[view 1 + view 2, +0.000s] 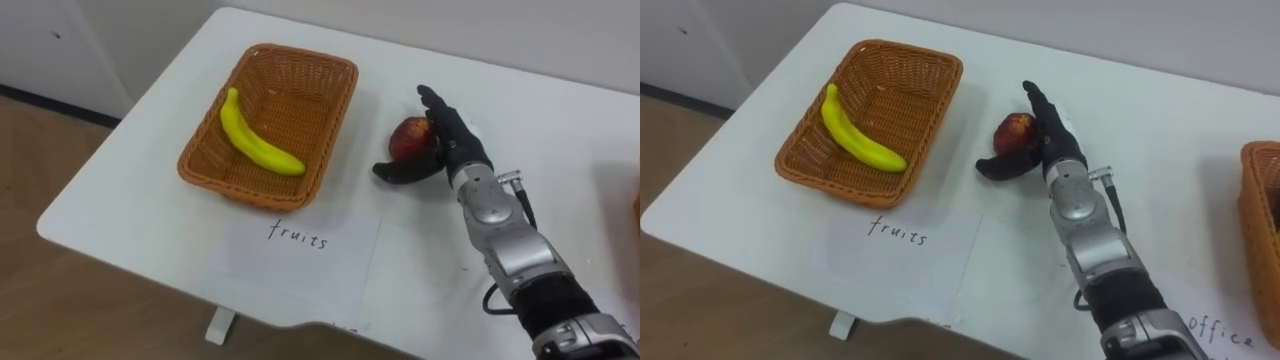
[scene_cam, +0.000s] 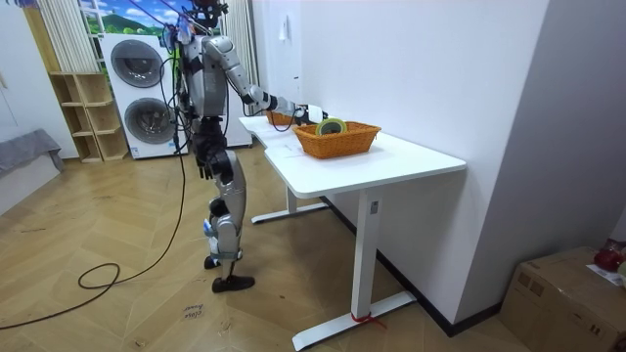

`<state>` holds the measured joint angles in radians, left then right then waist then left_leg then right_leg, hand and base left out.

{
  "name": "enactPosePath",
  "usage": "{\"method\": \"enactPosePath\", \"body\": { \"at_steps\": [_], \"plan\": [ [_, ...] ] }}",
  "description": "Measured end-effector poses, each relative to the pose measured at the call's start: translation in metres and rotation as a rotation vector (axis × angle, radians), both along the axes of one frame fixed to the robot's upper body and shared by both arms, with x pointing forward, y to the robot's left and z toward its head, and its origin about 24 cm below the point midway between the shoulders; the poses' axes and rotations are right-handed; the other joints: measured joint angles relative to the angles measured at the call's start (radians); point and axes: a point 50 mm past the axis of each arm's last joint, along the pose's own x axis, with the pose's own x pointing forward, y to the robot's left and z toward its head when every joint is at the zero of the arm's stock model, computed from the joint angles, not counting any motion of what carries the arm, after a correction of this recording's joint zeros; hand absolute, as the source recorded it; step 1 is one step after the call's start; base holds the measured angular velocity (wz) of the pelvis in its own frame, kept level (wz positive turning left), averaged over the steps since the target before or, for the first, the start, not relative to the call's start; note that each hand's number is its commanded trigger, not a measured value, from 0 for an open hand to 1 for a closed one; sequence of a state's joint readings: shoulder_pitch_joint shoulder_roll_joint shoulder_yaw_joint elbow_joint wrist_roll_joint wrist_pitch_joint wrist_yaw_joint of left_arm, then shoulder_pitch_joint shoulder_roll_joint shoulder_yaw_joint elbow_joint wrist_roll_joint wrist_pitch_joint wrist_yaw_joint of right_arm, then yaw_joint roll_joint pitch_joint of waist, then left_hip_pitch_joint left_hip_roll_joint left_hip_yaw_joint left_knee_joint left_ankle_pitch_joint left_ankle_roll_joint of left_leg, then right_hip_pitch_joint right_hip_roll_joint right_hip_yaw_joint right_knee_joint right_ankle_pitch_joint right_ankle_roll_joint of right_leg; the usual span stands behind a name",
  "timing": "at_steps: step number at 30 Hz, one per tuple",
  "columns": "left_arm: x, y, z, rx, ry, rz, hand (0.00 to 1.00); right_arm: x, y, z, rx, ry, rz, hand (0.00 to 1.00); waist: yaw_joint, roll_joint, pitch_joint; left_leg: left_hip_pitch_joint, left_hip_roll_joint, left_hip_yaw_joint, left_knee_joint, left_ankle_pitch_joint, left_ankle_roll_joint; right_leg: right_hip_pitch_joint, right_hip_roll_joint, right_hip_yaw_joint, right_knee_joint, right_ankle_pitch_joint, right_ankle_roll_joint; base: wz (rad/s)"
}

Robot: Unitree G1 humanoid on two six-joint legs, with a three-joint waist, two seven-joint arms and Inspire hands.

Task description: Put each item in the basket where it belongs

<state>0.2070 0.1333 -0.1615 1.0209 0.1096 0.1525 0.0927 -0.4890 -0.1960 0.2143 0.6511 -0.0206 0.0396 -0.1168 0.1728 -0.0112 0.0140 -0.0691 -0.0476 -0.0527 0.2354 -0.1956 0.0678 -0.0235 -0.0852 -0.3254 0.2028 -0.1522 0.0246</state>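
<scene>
Now at the step of taking the apple. Lies on the table, near the right rim of the fruit basket, not touching it and not yet inside. Cupped by the right hand, with straight fingers along the far right side and the thumb stretched across the near side. Open, so touching rather than gripping; no closed grasp to see.

Already in the basket: one banana, lying slantwise, with free wicker floor on both sides of it.

Next, probably: to close round the apple, to lift above the rim, to carry a short way to the robot's left, and to lower into the free part beside the banana. Needs enough height to clear the wall instead of pressing the fruit against it. Round and smooth, so likely to roll away if closed on unevenly.

Plenty of bare table around the hand, and nothing in the way between apple and basket. Near edge of the table well apart from the apple, with a label sheet lying before it. Second basket far to the right, well apart from this work
</scene>
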Motion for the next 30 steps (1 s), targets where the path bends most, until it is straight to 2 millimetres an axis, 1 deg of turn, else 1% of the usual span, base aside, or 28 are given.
{"method": "enactPosePath", "body": {
  "at_steps": [4,5,6,8,12,16,19,25,30],
  "plan": [
    [-0.004,0.001,-0.001,0.004,0.015,0.002,0.0,-0.001,0.0,-0.003,-0.04,0.009,0.022,0.0,0.001,-0.004,0.0036,0.007,0.0,0.0,-0.001,0.0,0.0,0.006,0.001,0.0,0.0,0.0,0.0,0.0],
    [-0.004,0.001,-0.001,0.005,0.018,0.002,0.0,-0.001,0.0,-0.003,-0.046,0.01,0.024,0.03,0.001,-0.005,0.0041,0.007,0.0,0.0,-0.001,0.0,0.0,0.006,0.001,-0.001,0.0,0.0,0.0,0.0],
    [-0.006,0.001,-0.001,0.008,0.023,0.003,0.0,-0.001,0.0,-0.005,-0.059,0.014,0.028,0.49,0.002,-0.007,0.0052,0.008,0.0,0.0,-0.001,0.0,0.0,0.008,0.002,-0.001,0.0,0.0,0.0,0.0],
    [-0.007,0.001,-0.001,0.009,0.027,0.004,0.0,-0.002,0.0,-0.006,-0.075,0.015,0.035,1.0,0.002,-0.009,0.0063,0.009,0.0,-0.001,-0.001,0.0,0.0,0.01,0.003,-0.001,0.0,0.0,0.0,0.0],
    [-0.008,0.002,-0.001,0.015,0.033,0.005,0.0,-0.002,-0.002,-0.006,-0.111,0.007,0.025,1.0,0.003,-0.01,0.0061,0.009,0.0,-0.001,0.0,0.0,0.0,0.012,0.004,-0.002,0.0,0.0,0.0,0.0],
    [-0.009,0.002,-0.002,0.019,0.042,0.007,0.0,0.0,-0.012,-0.002,-0.145,-0.01,0.002,1.0,0.004,-0.01,0.006,0.011,0.0,0.0,0.0,0.0,0.0,0.012,0.005,-0.001,0.0,0.0,0.0,0.0],
    [-0.009,0.002,-0.001,0.02,0.043,0.007,0.0,0.001,-0.016,0.0,-0.147,-0.013,-0.01,1.0,0.005,-0.01,0.0057,0.011,0.0,0.0,0.001,0.0,0.0,0.012,0.005,-0.001,0.0,0.0,0.0,0.0],
    [-0.006,0.002,-0.001,0.022,0.041,0.007,0.0,0.001,-0.016,-0.001,-0.145,-0.001,0.002,1.0,0.007,-0.008,0.0048,0.013,0.0,0.0,0.0,0.0,0.0,0.015,0.005,-0.002,-0.002,0.0,0.0,0.0],
    [-0.005,0.003,-0.001,0.024,0.037,0.006,0.0,0.0,-0.01,-0.004,-0.154,0.019,0.049,1.0,0.004,-0.008,0.0043,0.029,0.0,-0.004,-0.002,0.0,0.0,0.037,0.006,-0.006,-0.01,0.0,0.0,0.01]
  ]
}}
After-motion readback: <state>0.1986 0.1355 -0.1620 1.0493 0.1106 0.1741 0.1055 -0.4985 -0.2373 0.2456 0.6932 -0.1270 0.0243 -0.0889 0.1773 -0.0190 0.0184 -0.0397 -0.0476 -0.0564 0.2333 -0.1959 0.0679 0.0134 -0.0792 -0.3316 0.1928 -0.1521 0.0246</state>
